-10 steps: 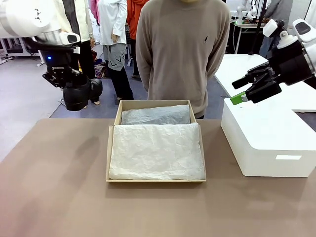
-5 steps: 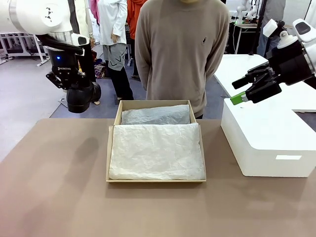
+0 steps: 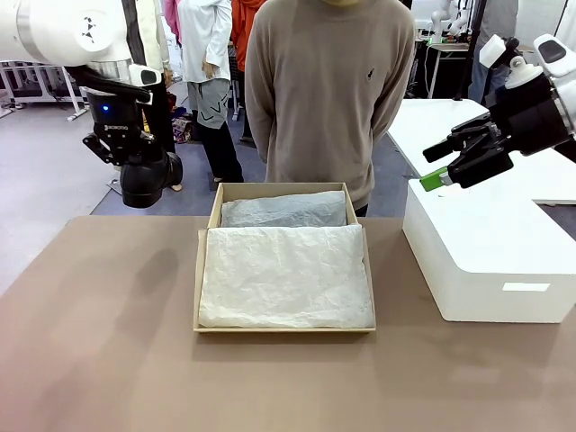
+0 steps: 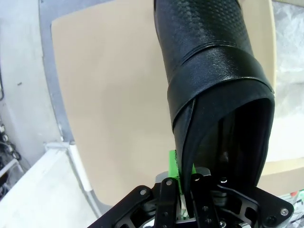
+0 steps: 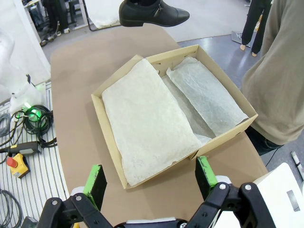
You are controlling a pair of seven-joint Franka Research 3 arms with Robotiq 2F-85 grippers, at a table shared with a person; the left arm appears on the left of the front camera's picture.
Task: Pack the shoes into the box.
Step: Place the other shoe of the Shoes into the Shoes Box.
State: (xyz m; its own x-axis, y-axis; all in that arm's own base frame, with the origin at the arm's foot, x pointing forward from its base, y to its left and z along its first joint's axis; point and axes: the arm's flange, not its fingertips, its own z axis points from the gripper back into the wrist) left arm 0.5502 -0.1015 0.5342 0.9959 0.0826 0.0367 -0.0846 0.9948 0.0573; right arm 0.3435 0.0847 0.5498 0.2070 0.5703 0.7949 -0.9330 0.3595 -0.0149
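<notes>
One glossy black shoe (image 3: 147, 180) hangs in the air above the table's left part, with my left gripper (image 3: 130, 153) shut on it. In the left wrist view the shoe (image 4: 213, 95) runs away from my left gripper (image 4: 183, 178), whose fingers pinch the rim of its opening. The tan box (image 3: 201, 270) lies open at the table's middle, lined with white tissue paper (image 3: 283, 274). My right gripper (image 3: 434, 164) hovers open above the white block. Its wrist view looks down between my right gripper (image 5: 151, 178) at the box (image 5: 107, 138) and the held shoe (image 5: 152, 13).
A large white block (image 3: 490, 261) stands on the table's right side, close to the box. A person in a beige sweater (image 3: 328, 99) stands at the far edge right behind the box. Bare brown tabletop (image 3: 99, 324) stretches left of and in front of the box.
My left arm has shifted slightly right and down with the shoe. The right arm and the box have stayed put.
</notes>
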